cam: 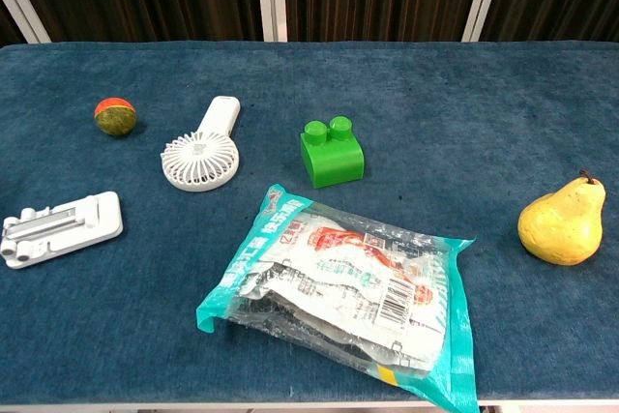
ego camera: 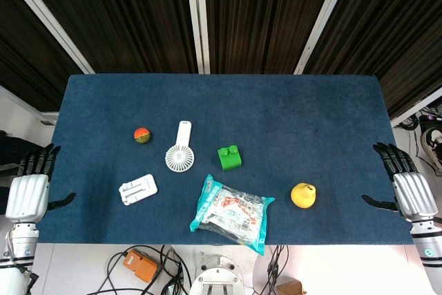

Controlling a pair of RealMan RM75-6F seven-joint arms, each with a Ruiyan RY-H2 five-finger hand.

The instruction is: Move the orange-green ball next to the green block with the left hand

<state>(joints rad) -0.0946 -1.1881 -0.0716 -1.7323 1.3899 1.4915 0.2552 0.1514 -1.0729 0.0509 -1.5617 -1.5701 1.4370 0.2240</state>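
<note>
The orange-green ball [ego camera: 142, 135] [cam: 115, 116] lies on the blue table left of centre. The green block [ego camera: 230, 157] [cam: 331, 152] stands near the middle, with a white fan between it and the ball. My left hand [ego camera: 31, 188] hovers open at the table's left edge, fingers spread, well to the left of the ball. My right hand [ego camera: 407, 186] is open at the right edge, holding nothing. Neither hand shows in the chest view.
A white handheld fan [ego camera: 181, 151] [cam: 203, 150] lies between ball and block. A white folding stand [ego camera: 137, 189] [cam: 58, 227] sits front left. A plastic snack bag [ego camera: 231, 213] [cam: 348, 289] lies front centre. A yellow pear [ego camera: 303, 195] [cam: 563, 223] is at the right.
</note>
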